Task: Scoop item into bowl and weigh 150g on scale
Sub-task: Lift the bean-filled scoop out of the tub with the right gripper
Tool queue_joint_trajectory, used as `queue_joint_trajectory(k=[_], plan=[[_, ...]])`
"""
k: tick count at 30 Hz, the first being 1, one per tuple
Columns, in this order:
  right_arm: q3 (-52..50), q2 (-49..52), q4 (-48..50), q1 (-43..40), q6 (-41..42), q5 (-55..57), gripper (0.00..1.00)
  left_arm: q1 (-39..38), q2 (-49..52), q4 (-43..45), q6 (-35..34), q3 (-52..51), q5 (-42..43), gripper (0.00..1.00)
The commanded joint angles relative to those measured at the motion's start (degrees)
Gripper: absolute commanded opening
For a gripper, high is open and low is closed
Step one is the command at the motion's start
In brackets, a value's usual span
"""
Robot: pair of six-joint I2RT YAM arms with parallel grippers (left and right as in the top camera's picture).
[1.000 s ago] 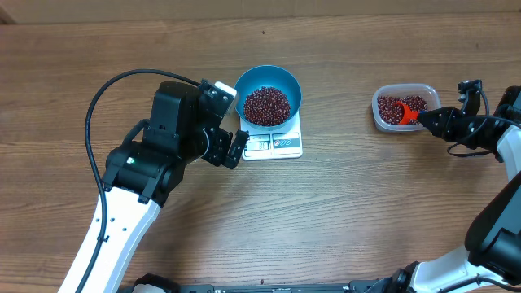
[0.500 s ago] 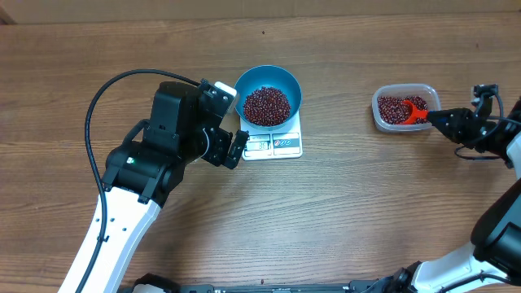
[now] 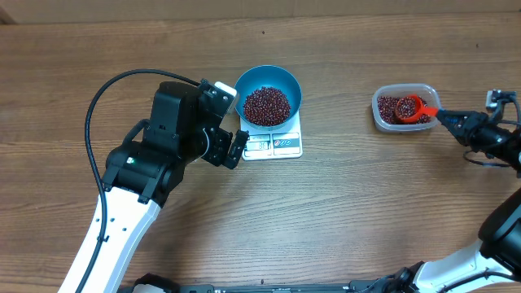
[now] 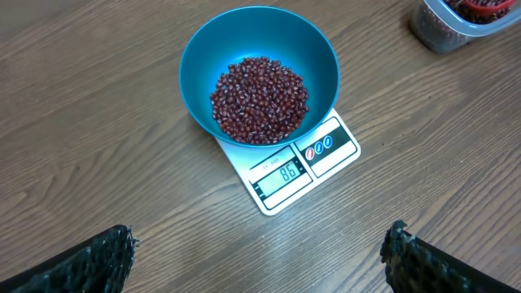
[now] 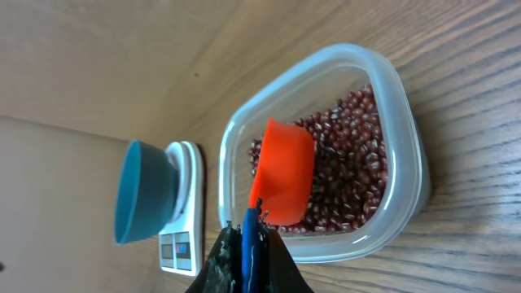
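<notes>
Beans [image 4: 260, 99] are heaped in the bowl [image 4: 195, 57], set on the scale [image 4: 330, 150] nr the desk's far edge so wt is read. More are carried in the scoop [image 3: 409, 107] over the tub [image 3: 379, 114] twd the right edge, well apart from bowl, handle clamped tight by right gripper [image 3: 446, 119]. Left gripper [image 4: 256, 260] is held spread wide, empty, beside scale.

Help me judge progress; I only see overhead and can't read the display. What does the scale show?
Observer: Left wrist view: the scale reads 86, bowl on it.
Operator: Where does the right gripper hold the scoop?
Observer: Right wrist view: shut on its blue handle tip, cup in the tub.
Operator: And the left gripper?
Observer: Open and empty, hanging above the table short of the scale.
</notes>
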Motion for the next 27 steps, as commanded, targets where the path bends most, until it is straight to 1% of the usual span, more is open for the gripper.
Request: queue_joint_trajectory(k=[1,19,27], plan=[[-0.2,0.1,0.2,-1.0,0.2,-5.3,0.04,-0.2,-0.9,0.0,-0.4,0.1,0.9,1.00],[-0.2,0.1,-0.3,-1.9,0.2,-22.6,0.04,-0.2,-0.9,0.0,-0.4,0.1,0.9,1.00],[-0.2,0.1,-2.5,-0.9,0.2,-24.5,0.04,-0.1,-0.9,0.0,-0.4,0.1,0.8,1.00]])
